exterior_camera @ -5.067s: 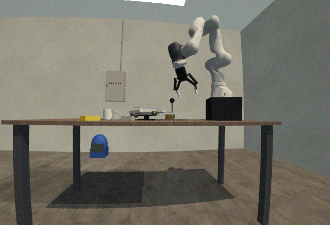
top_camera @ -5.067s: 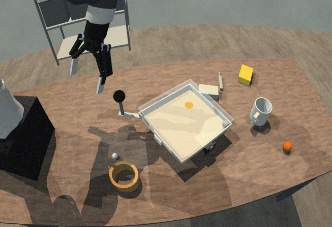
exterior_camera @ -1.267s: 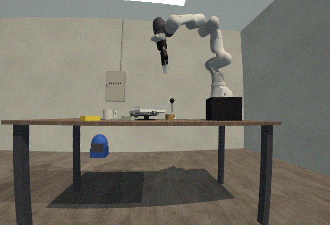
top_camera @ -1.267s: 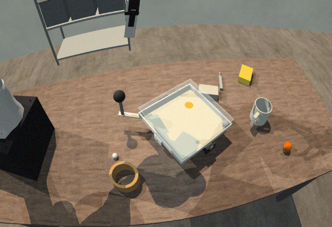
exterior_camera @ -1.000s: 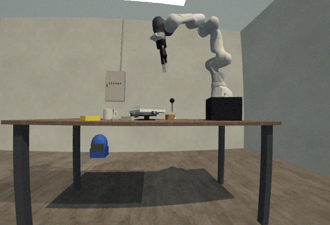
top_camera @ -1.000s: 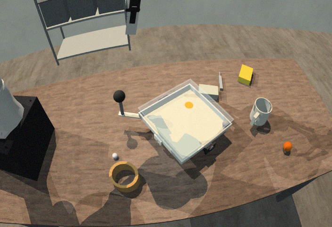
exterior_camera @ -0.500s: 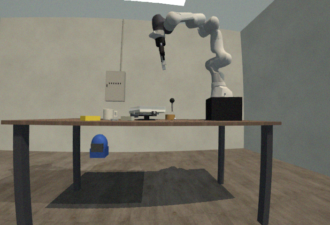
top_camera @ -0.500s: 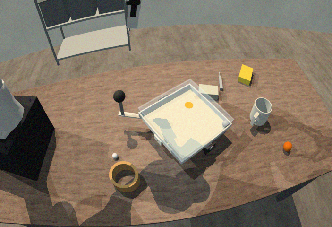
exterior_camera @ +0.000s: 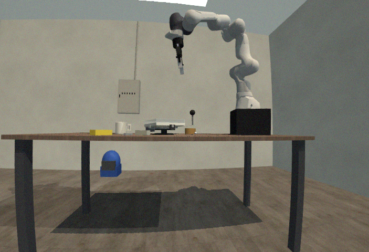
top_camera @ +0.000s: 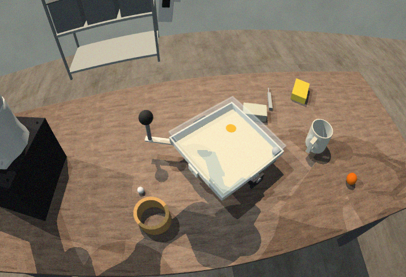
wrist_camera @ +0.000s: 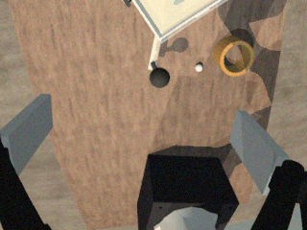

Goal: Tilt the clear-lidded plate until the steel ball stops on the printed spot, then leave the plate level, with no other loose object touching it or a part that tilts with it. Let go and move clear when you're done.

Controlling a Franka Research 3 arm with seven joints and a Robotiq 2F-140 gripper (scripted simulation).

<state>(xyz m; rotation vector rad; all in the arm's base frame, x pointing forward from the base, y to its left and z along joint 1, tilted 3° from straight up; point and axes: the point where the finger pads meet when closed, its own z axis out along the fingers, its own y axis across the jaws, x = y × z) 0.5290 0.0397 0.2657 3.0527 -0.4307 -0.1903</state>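
Note:
The clear-lidded plate sits at the middle of the table, cream inside with a grey rim. The orange printed spot is near its far side. The steel ball rests in the plate's right corner, away from the spot. A black-knobbed lever stands on a bar at the plate's left side. My gripper hangs open and empty high above the table.
A yellow ring and a small white ball lie left front of the plate. A cream block lies against its far corner, with a thin grey tool. A yellow block, white mug and orange ball lie right. My black base stands left.

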